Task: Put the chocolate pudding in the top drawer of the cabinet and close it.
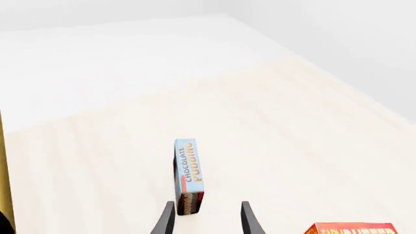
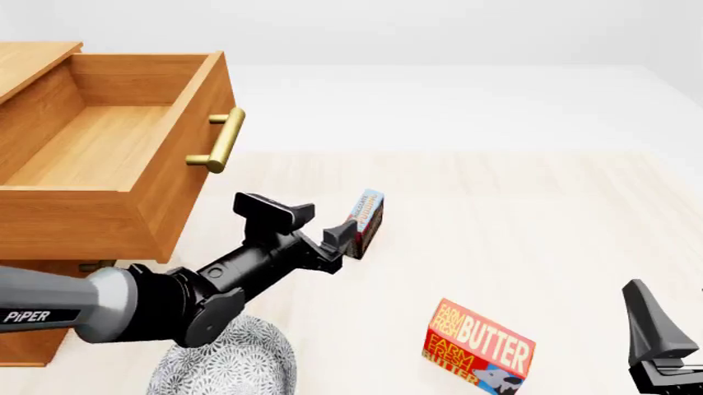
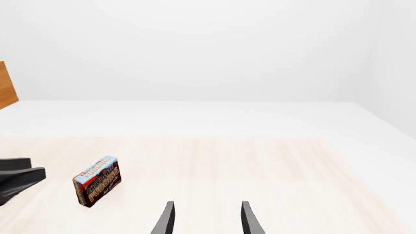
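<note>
Left hand (image 2: 342, 239): fingers apart, reaching forward just beside the near end of the chocolate pudding; in the left wrist view (image 1: 206, 219) one fingertip sits at the box's lower corner, the other well clear of it; contact cannot be told.
Chocolate pudding (image 2: 367, 217): standing on edge on the surface, light blue face with red lettering turned up and sideways, dark brown side toward the right wrist camera (image 3: 97, 187); outside the drawer, in front of and to the right of the cabinet; seen end-on in the left wrist view (image 1: 188, 175).
Top drawer (image 2: 165, 177): pulled well out, orange-brown wood, brass bar handle (image 2: 219, 141) on its front; inside shows only bare wooden floor and walls.
Cabinet (image 2: 28, 62): at far left of the front view, top edge behind the open drawer, lower body partly hidden by the left arm.
Left arm (image 2: 143, 300): grey and black, marked PIPER, running from the lower left up toward the box.
Speckled grey object (image 2: 230, 362): rounded, under the left arm at the bottom edge; kind cannot be told.
Butter box (image 2: 478, 346): red, lettered FARM FRESH BUTTER, tilted on the surface, well apart from the pudding, toward the right arm.
Right hand (image 3: 206, 219): fingers apart, holding nothing, low at the right edge of the front view (image 2: 659, 350).
Surface (image 2: 528, 214): pale wood grain, white beyond.
</note>
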`<state>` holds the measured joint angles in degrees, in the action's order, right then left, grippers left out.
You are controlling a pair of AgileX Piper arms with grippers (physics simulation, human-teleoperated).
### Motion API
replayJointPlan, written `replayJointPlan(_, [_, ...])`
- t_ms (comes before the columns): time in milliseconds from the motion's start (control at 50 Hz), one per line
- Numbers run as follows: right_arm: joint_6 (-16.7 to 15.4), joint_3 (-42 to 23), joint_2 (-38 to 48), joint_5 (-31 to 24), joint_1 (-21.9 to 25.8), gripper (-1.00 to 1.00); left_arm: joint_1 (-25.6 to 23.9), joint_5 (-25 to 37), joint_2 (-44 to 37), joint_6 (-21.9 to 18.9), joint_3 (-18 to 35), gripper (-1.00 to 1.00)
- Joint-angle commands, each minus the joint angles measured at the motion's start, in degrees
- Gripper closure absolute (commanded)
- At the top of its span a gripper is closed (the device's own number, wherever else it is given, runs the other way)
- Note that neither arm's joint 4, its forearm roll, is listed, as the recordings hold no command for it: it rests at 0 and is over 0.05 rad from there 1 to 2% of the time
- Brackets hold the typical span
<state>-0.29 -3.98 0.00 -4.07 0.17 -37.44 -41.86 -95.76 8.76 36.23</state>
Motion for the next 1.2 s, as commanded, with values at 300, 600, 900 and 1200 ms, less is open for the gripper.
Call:
replayJointPlan(300, [0.0,0.0,0.0,0.0,0.0,-1.00,0.0,1.9,-6.9,1.7,5.1,-1.00])
replayJointPlan(600, [0.0,0.0,0.0,0.0,0.0,-1.00,0.7,0.4,-10.7,3.3,6.7,-1.00])
replayJointPlan(900, [0.0,0.0,0.0,0.0,0.0,-1.00,1.3,-0.4,-13.4,4.4,7.6,-1.00])
replayJointPlan(1200, [0.0,0.0,0.0,0.0,0.0,-1.00,1.3,-1.5,-16.5,4.9,8.7,-1.00])
